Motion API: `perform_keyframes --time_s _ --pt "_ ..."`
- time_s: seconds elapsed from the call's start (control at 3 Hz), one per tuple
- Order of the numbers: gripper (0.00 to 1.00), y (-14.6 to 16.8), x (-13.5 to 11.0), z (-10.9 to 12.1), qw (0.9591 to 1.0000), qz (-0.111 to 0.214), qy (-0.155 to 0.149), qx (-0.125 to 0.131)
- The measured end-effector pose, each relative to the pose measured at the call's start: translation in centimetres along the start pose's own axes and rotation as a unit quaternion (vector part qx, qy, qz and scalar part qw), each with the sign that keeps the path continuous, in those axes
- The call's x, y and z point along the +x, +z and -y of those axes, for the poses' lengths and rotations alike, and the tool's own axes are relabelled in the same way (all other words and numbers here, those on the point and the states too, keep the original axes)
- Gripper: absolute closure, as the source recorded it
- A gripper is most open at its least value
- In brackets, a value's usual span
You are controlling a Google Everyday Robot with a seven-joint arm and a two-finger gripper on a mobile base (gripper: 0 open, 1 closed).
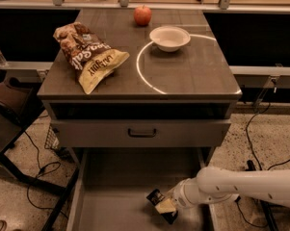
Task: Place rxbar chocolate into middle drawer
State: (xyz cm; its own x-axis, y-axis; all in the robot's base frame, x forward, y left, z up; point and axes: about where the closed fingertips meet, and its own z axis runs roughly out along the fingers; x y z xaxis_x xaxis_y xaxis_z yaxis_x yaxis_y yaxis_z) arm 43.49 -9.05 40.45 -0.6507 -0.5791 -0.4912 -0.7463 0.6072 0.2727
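Observation:
The middle drawer [111, 211] is pulled open at the bottom of the view, showing a bare grey floor. The rxbar chocolate [158, 199], a small black-wrapped bar, is held tilted over the drawer's right half, just above the floor. My gripper [164, 207] comes in from the right on a white arm and is starting to open on the bar; its fingers are partly hidden behind the bar.
On the cabinet top lie a brown-and-yellow chip bag [89, 54], a white bowl [169, 37] and a red apple [142, 15]. A closed drawer front with a dark handle [142, 133] sits above the open drawer. Cables lie on the floor on both sides.

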Motion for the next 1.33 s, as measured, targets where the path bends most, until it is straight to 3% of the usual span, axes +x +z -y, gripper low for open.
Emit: perform_keyframes --time_s 1.0,1.33 --pt "0.06 0.33 0.03 -0.30 1.0000 -0.001 -0.001 -0.004" --pt "0.00 0.39 0.03 -0.36 1.0000 -0.002 -0.001 -0.005"
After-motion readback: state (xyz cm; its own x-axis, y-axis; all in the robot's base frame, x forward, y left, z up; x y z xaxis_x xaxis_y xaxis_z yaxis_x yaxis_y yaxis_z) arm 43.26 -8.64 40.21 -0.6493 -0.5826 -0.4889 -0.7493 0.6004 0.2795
